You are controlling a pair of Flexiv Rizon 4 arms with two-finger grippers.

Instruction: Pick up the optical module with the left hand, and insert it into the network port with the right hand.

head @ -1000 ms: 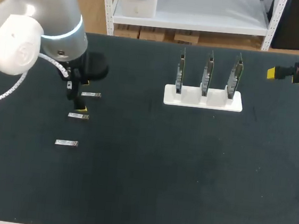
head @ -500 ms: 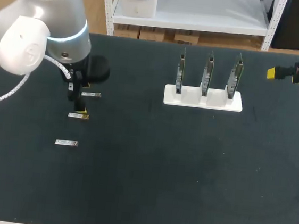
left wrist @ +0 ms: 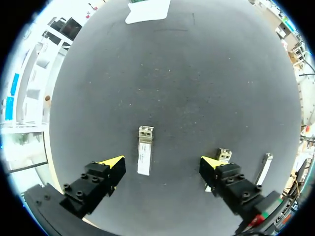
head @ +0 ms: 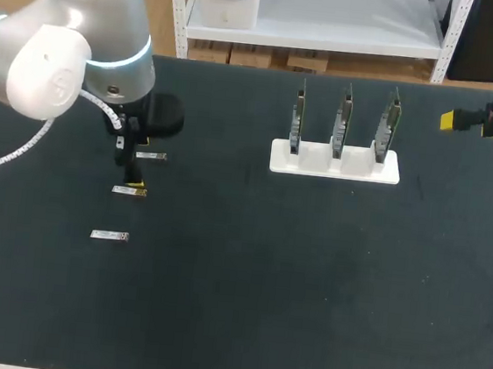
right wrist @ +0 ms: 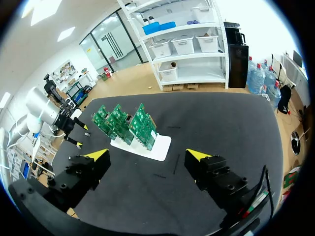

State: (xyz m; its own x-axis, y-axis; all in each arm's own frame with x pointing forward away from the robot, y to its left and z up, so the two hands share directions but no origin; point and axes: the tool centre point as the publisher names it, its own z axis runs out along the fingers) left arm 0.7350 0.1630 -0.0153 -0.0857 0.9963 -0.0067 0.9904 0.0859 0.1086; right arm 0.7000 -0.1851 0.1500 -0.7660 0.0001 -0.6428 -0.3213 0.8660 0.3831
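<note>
Low over the table (left wrist: 197, 73), left gripper (left wrist: 162, 164) spread wide, gripping nothing. Optical module (left wrist: 144, 157) lies flat between its fingers, touching neither. Right gripper (right wrist: 147, 156) spread too, empty, well apart from network port boards (right wrist: 129, 124).

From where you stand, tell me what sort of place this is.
Probably a robot test bench for electronics work: a dark table holds three circuit boards upright in a white stand, and three small metal modules lie by my left gripper.
</note>
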